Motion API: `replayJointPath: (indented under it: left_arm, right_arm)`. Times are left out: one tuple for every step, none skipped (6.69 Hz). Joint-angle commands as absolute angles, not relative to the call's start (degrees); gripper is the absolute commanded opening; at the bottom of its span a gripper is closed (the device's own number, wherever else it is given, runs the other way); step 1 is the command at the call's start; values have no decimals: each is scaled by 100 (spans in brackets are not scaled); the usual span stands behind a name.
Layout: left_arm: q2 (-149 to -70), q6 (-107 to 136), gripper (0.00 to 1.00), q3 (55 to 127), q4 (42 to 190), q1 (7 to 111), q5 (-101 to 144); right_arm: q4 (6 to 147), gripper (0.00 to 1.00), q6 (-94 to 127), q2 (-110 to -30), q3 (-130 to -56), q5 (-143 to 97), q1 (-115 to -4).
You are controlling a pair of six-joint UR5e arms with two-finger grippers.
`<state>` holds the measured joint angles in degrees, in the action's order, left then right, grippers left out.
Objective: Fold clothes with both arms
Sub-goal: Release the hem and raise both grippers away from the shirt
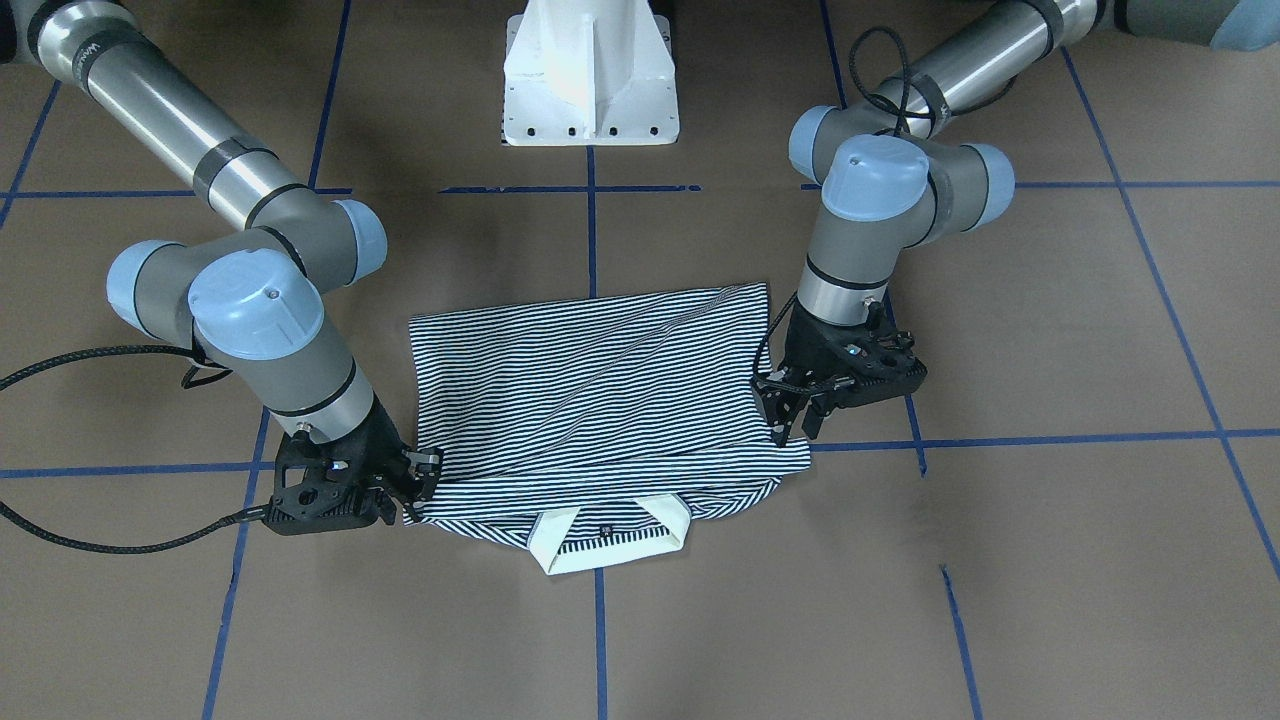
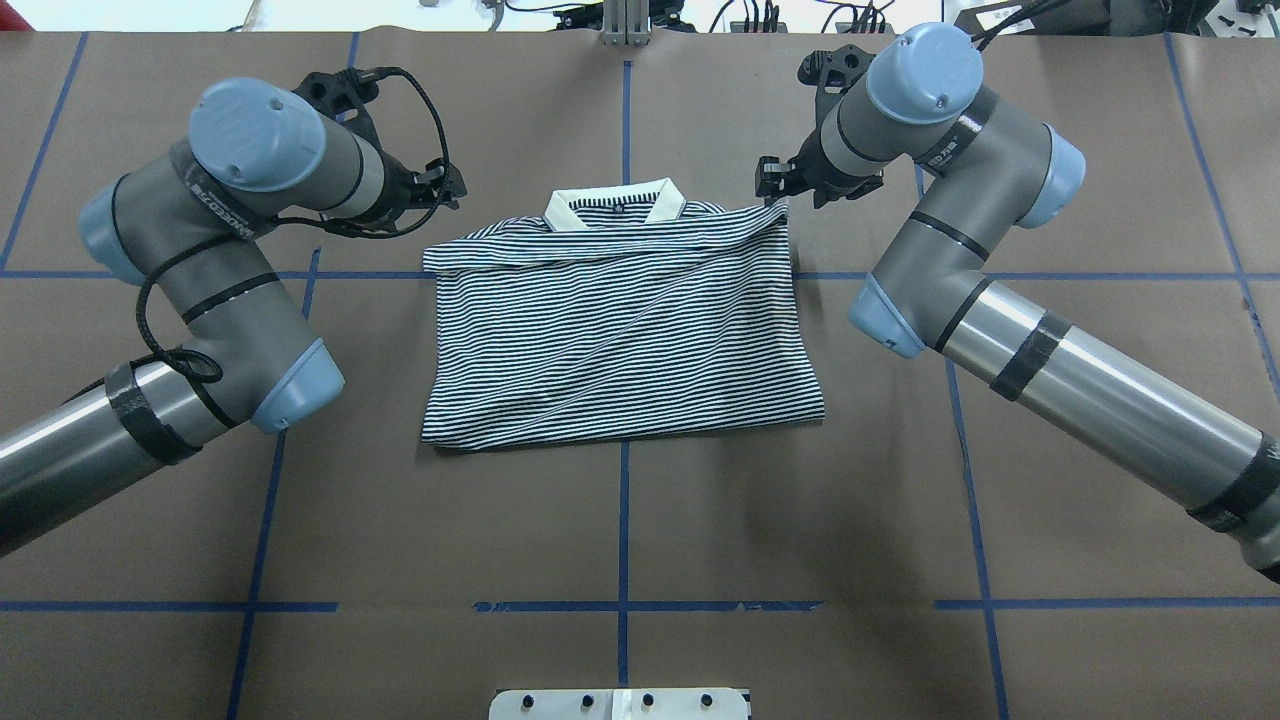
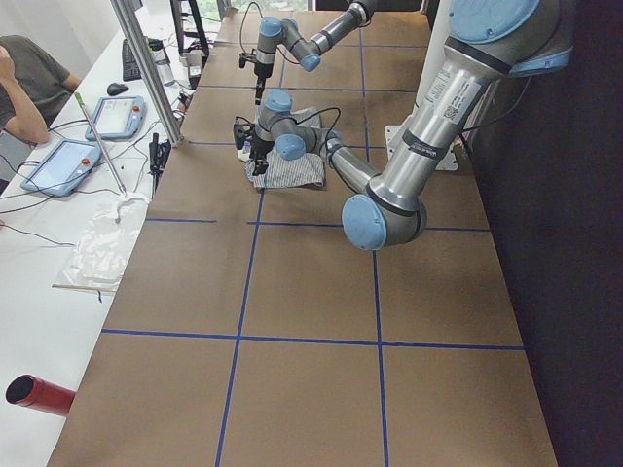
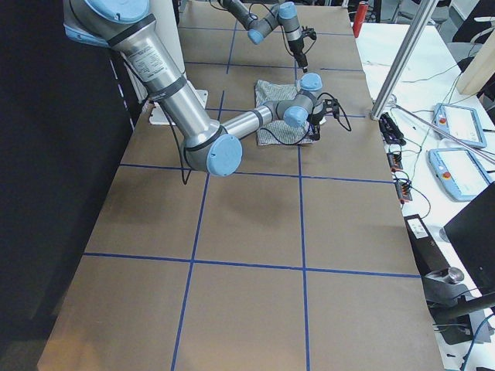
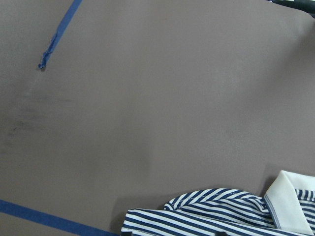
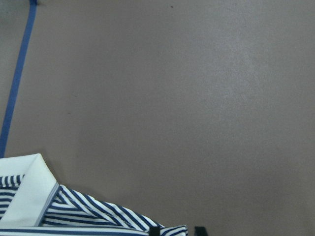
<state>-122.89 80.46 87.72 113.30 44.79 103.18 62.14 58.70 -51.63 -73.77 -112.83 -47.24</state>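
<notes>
The striped polo shirt (image 2: 620,330) lies flat on the brown table, folded into a rectangle, with its cream collar (image 2: 615,205) poking out at the far edge. It also shows in the front view (image 1: 600,390). My left gripper (image 2: 448,187) hovers open and empty just beyond the shirt's far left corner; in the front view (image 1: 795,425) its fingers stand apart. My right gripper (image 2: 790,188) is open at the far right corner. In the right wrist view its fingertips (image 6: 155,231) stand either side of the shirt's edge (image 6: 74,211).
The white pedestal base (image 1: 590,90) stands at the robot's side of the table. Blue tape lines (image 2: 622,520) cross the brown surface. Beyond the table's far edge, a side bench holds tablets (image 3: 73,161), and an operator (image 3: 29,88) sits there.
</notes>
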Motion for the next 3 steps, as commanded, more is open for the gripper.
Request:
replayJointPath:
  left_arm:
    - [-12305, 7989, 100, 8920, 11145, 4570, 10424]
    - [-12261, 7981, 100, 9060, 11101, 4570, 10415]
    - [-12261, 7989, 100, 9218, 10927, 4570, 10415]
  right_arm:
    - [6284, 100, 5915, -5744, -8125, -11732, -4676]
    - [6284, 100, 5915, -5783, -8208, -11742, -4667]
    - [6284, 100, 6298, -5940, -8374, -11786, -4484]
